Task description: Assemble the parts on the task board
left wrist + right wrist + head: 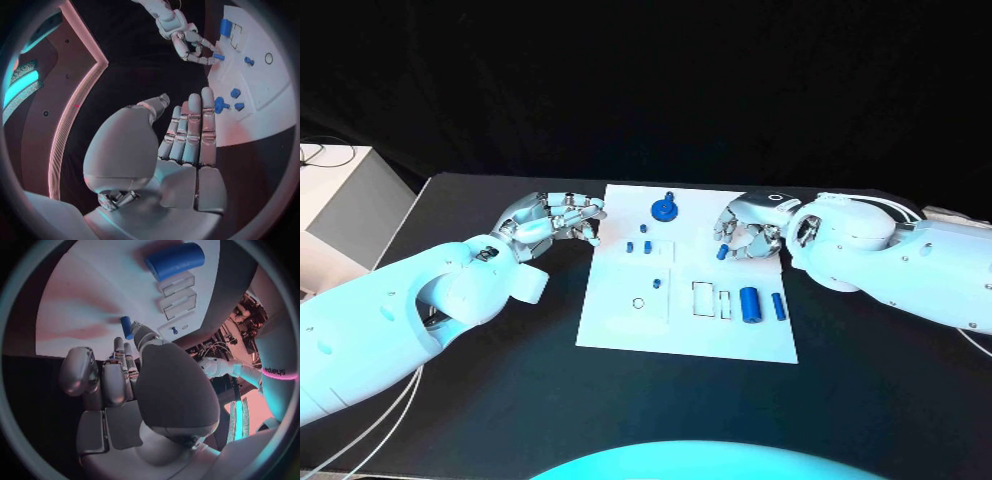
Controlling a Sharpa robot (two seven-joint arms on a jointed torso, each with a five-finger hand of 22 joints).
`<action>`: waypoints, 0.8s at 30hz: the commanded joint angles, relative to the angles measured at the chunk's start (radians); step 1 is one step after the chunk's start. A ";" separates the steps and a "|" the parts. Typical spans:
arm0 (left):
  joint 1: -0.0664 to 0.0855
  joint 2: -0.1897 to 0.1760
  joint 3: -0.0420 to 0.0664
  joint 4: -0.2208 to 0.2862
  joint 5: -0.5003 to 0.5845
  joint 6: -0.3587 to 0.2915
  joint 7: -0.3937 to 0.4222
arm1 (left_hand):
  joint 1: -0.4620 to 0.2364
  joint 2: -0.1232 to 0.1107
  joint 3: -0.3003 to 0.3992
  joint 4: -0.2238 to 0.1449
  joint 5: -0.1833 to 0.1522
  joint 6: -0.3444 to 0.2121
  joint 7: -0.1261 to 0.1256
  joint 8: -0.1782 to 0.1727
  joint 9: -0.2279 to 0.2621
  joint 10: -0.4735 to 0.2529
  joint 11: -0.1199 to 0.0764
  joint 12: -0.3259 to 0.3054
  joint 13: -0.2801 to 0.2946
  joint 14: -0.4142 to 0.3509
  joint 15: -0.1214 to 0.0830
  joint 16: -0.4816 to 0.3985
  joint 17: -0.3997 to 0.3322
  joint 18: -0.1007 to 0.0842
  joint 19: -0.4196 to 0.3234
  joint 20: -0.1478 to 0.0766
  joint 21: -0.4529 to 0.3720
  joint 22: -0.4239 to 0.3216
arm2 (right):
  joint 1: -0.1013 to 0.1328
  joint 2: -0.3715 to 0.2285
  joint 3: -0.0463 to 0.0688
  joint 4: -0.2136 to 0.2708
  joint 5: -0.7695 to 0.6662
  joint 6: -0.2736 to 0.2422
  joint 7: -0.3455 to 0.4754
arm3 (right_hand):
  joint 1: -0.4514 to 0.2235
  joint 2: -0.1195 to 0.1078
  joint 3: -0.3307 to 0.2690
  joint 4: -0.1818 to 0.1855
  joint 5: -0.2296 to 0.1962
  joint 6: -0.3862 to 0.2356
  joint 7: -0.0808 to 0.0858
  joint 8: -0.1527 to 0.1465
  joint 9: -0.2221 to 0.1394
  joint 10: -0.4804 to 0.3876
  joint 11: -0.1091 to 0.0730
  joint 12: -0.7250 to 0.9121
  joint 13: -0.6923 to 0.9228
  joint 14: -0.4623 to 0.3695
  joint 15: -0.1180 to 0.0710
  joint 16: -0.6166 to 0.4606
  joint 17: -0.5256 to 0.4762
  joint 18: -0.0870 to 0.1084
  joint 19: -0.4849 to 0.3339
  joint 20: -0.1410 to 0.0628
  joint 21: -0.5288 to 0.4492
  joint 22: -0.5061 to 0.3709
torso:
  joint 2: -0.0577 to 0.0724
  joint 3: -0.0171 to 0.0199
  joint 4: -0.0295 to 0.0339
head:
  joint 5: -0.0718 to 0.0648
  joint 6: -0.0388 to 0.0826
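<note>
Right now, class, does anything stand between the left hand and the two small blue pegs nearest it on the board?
Nothing visible: only bare task board lies between the left hand and the two pegs.

The worktop (502, 400) is seen as plain black. The task board (625, 330) at the frame's centre is white, unpatterned apart from thin outlined recesses. The parts are blue: a round knobbed piece (665, 209) at upper centre, a cylinder (750, 303) and a slimmer pin (779, 307) at centre right. Both arms are white, each robot hand silver: left (553, 220), right (747, 228). A white box (336, 200) is seen at far left.
</note>
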 commanded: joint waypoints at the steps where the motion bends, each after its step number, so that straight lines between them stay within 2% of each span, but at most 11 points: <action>1: -0.001 0.000 0.000 0.002 -0.002 0.015 0.013 | 0.007 0.000 -0.002 0.006 -0.001 0.002 0.011 0.006 0.000 -0.004 -0.004 0.004 -0.001 -0.006 -0.002 -0.006 0.001 0.013 0.005 0.002 -0.005 -0.001 | -0.010 0.006 -0.001 -0.004 -0.018 0.014 -0.009 | 0.013 -0.002 0.031 0.012 0.009 0.016 -0.001 0.006 -0.002 0.019 -0.001 -0.003 -0.007 0.020 -0.007 0.006 0.005 0.012 0.075 -0.004 0.008 0.037 | 0.001 0.0010 -0.0003 | 0.001 0.002; 7: -0.001 -0.001 0.000 0.001 -0.002 0.014 0.012 | 0.008 0.000 -0.002 0.006 -0.001 0.001 0.011 0.006 0.000 -0.005 -0.004 0.004 -0.001 -0.006 -0.002 -0.006 0.001 0.013 0.005 0.002 -0.005 -0.002 | -0.020 0.013 -0.001 -0.009 -0.018 -0.014 -0.008 | 0.019 -0.008 0.096 0.035 0.012 0.043 -0.007 0.014 -0.002 0.057 -0.007 -0.015 -0.020 0.023 -0.011 0.014 0.016 0.008 0.077 -0.008 0.037 0.049 | 0.001 0.0013 0.0004 | 0.001 0.000; 10: -0.001 -0.001 0.000 0.001 -0.002 0.014 0.012 | 0.008 0.000 -0.002 0.006 -0.001 0.001 0.011 0.006 0.000 -0.005 -0.004 0.004 -0.001 -0.006 -0.002 -0.006 0.001 0.013 0.005 0.002 -0.005 -0.002 | -0.022 0.015 -0.001 -0.009 -0.018 -0.024 -0.010 | 0.022 -0.006 0.143 0.044 -0.018 0.059 -0.011 0.020 0.000 0.082 -0.011 -0.024 -0.026 0.025 -0.015 0.019 0.023 0.007 0.077 -0.012 0.049 0.054 | 0.001 0.0006 -0.0006 | 0.003 -0.001; 14: -0.001 -0.001 0.000 0.001 -0.002 0.015 0.011 | 0.008 0.000 -0.002 0.006 -0.001 0.001 0.011 0.006 0.000 -0.005 -0.004 0.004 -0.001 -0.006 -0.002 -0.006 0.001 0.013 0.005 0.002 -0.005 -0.002 | -0.024 0.017 -0.001 -0.010 -0.018 -0.028 -0.012 | 0.017 -0.006 0.177 0.046 -0.025 0.068 -0.013 0.024 0.004 0.097 -0.013 -0.033 -0.029 0.025 -0.017 0.021 0.024 0.006 0.077 -0.013 0.054 0.056 | 0.000 0.0001 -0.0006 | 0.001 -0.001; 18: -0.001 -0.001 0.000 0.001 -0.002 0.015 0.010 | 0.008 0.000 -0.002 0.006 -0.001 0.001 0.011 0.006 0.000 -0.005 -0.004 0.004 -0.001 -0.006 -0.002 -0.006 0.001 0.013 0.005 0.002 -0.005 -0.002 | -0.025 0.019 -0.001 -0.009 -0.018 -0.041 -0.015 | 0.015 0.001 0.201 0.043 -0.027 0.079 -0.016 0.031 0.008 0.112 -0.017 -0.038 -0.030 0.026 -0.019 0.025 0.031 0.005 0.078 -0.015 0.067 0.062 | 0.000 0.0002 0.0000 | 0.002 -0.001; 24: -0.001 -0.001 0.000 0.001 -0.002 0.014 0.008 | 0.008 0.000 -0.002 0.006 -0.001 0.001 0.011 0.006 0.000 -0.005 -0.004 0.004 -0.001 -0.006 -0.002 -0.006 0.001 0.013 0.005 0.002 -0.005 -0.002 | -0.027 0.021 -0.001 -0.006 -0.024 -0.078 -0.034 | 0.011 0.030 0.242 0.020 -0.026 0.105 -0.024 0.053 0.025 0.146 -0.026 -0.042 -0.025 0.028 -0.027 0.031 0.041 0.003 0.078 -0.022 0.086 0.070 | 0.001 0.0001 0.0003 | 0.001 -0.003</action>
